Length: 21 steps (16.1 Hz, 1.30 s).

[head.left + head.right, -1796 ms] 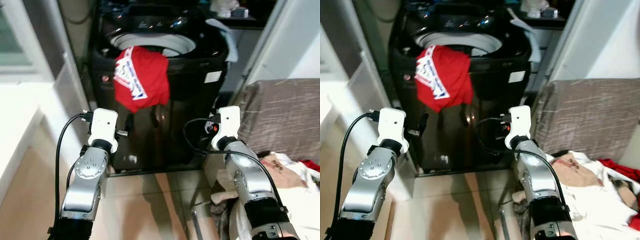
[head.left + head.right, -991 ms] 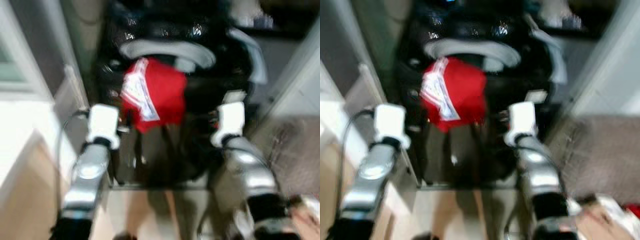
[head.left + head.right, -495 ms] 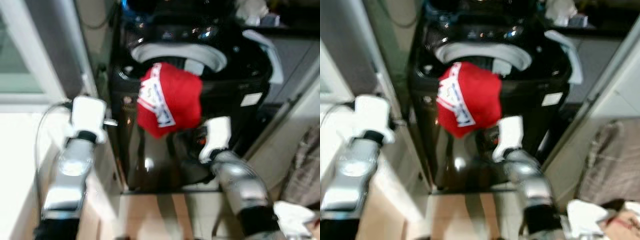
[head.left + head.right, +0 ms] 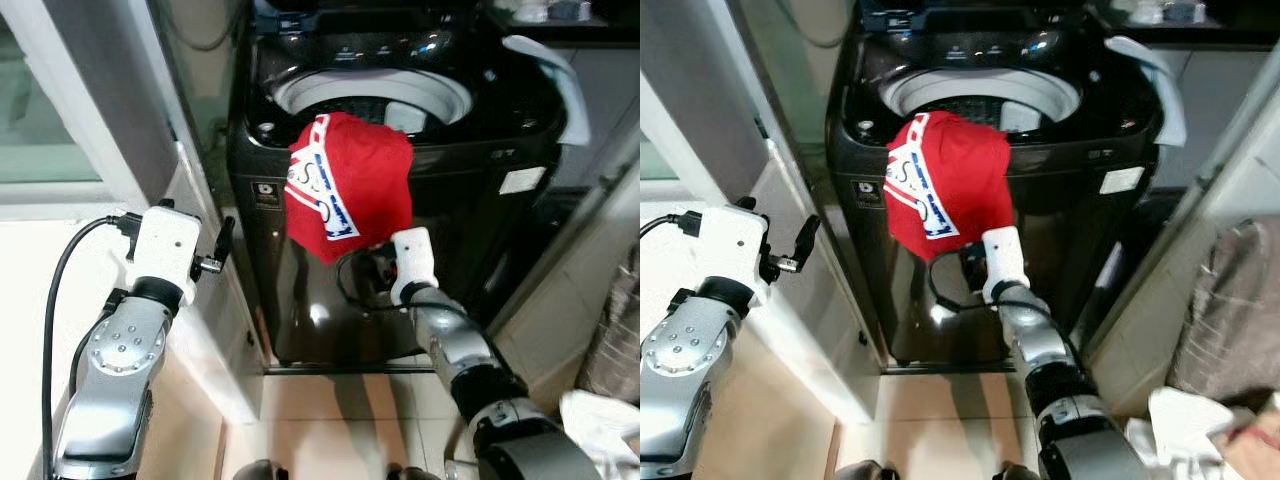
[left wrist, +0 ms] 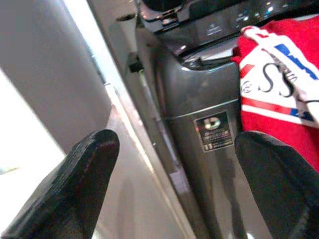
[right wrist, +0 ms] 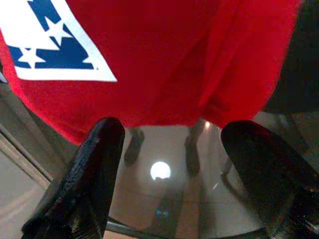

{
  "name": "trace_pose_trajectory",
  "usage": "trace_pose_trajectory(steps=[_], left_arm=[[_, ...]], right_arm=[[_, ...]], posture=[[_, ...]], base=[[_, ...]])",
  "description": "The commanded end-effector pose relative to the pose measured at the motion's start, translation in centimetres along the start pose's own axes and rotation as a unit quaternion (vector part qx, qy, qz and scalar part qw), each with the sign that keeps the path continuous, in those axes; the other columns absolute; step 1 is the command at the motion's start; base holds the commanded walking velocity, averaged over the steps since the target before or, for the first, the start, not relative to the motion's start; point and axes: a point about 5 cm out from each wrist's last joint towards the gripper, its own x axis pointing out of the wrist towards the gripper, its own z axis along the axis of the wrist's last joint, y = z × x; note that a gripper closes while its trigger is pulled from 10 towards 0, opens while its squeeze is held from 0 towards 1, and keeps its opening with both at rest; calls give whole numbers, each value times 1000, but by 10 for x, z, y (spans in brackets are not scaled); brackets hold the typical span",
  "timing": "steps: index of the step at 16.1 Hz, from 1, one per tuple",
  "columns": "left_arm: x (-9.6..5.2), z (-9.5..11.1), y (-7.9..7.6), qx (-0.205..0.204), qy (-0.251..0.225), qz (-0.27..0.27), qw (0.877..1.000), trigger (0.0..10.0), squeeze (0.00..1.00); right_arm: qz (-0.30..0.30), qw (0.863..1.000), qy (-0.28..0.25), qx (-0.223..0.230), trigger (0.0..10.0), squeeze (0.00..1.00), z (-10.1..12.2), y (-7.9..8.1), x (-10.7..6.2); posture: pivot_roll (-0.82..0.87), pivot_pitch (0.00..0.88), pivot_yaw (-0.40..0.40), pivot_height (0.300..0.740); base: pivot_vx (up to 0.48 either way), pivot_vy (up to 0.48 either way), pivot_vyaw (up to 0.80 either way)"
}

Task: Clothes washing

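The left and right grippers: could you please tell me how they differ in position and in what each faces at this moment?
The right gripper sits just under the hanging hem of the red garment, before the washing machine's front panel; the left gripper is off at the machine's left corner, beside the garment. The right gripper faces the cloth; the left gripper looks along the machine's side. Both are open and hold nothing.

The washer (image 4: pixel 370 190) mouth lies open, but a red shirt (image 4: pixel 350 185) draped over its front rim blocks the near edge. The wall (image 4: pixel 100 100) crowds the washer's left side, leaving a narrow gap.
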Motion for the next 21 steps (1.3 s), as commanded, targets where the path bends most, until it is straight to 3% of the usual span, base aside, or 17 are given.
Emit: trace_pose_trajectory(steps=[1, 4, 7, 9, 10, 13, 14, 19, 21], left_arm=[[-10, 1, 3, 1, 10, -2, 1000, 10000, 0], [-20, 2, -2, -3, 23, -4, 1000, 10000, 0], [-22, 6, -15, -39, 17, -22, 999, 10000, 0], [-29, 13, -42, -43, 1, -129, 991, 10000, 0], [-34, 10, -60, -43, 10, -194, 980, 10000, 0], [-40, 5, -77, -71, 29, -262, 962, 10000, 0], [-43, 8, -86, -104, 32, -296, 949, 10000, 0], [-25, 12, -91, -100, 6, -283, 954, 10000, 0], [-16, 15, -89, -101, -7, -265, 959, 10000, 0]], right_arm=[[-4, 1000, 13, -5, 10000, 0, 2, 2, 6], [5, 999, 41, 3, 10000, 0, 18, 8, 20], [7, 1000, 7, 13, 10000, 0, 53, 12, 30], [6, 1000, -15, 9, 10000, 0, 70, 12, 34], [5, 1000, -23, 4, 10000, 0, 78, 11, 35], [-3, 999, -44, -10, 10000, 0, 95, 8, 37], [-13, 997, -74, -20, 10000, 0, 117, 2, 38], [-31, 986, -153, -51, 10000, 0, 179, -10, 35], [-50, 976, -198, -80, 10000, 0, 214, -16, 29]], posture=[[159, 148, 86, 740], [173, 151, 60, 740], [174, 130, 32, 740], [173, 121, 20, 740], [171, 115, 11, 740], [164, 105, 3, 740], [157, 87, -6, 740], [158, 6, -58, 740], [161, 0, -78, 740]], base=[[0, 0, 0], [0, 0, 0], [0, 0, 0], [0, 0, 0], [0, 0, 0], [0, 0, 0], [0, 0, 0], [0, 0, 0], [0, 0, 0]])
